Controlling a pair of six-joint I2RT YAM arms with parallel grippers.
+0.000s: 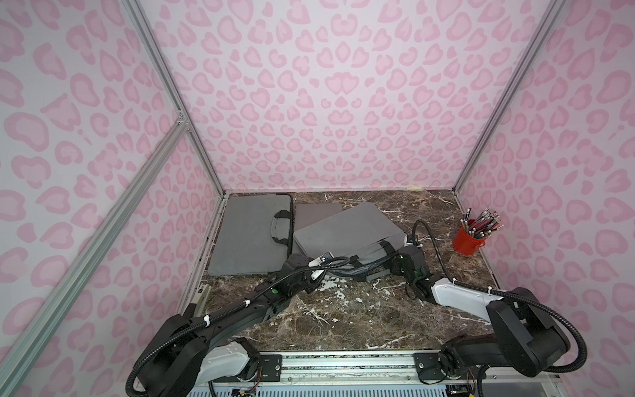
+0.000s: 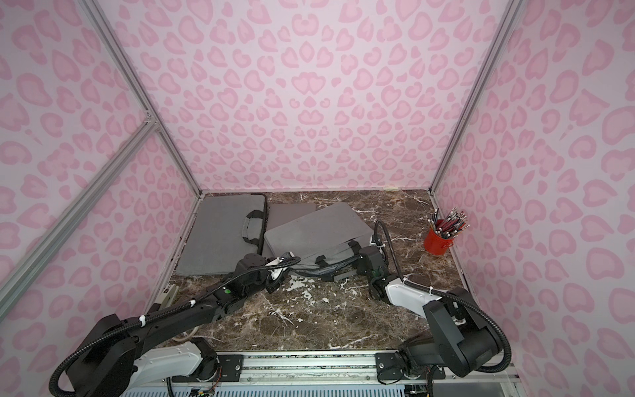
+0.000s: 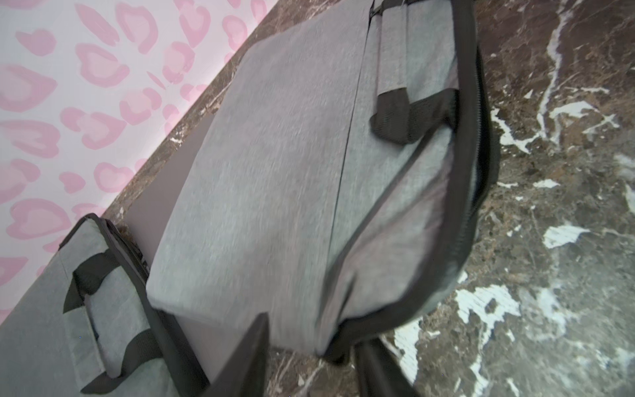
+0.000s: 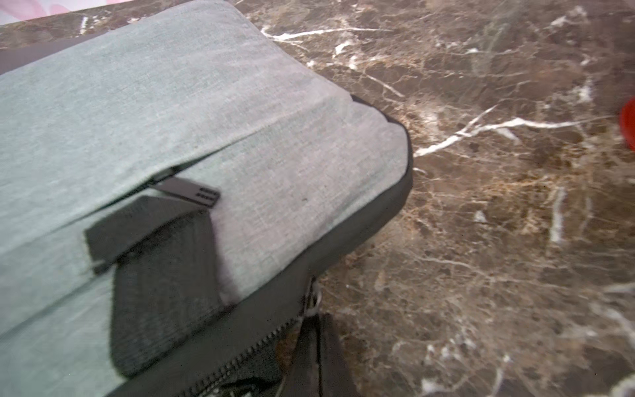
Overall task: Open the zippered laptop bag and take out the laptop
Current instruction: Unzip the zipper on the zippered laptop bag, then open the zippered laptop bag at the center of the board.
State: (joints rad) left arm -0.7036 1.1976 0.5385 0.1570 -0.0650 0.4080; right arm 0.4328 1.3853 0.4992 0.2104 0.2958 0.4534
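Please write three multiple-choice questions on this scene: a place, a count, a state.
1. Where does the red cup stand? A. at the table's right side B. at its left back corner C. at its front edge
2. How many grey bags lie there? A. one B. two C. three
3. How is the right hand? A. wide open B. shut on the zipper pull C. out of sight
Answers: A, the cup is seen far right; B, one lies flat at the left, one tilted in the middle; B, it pinches the pull.
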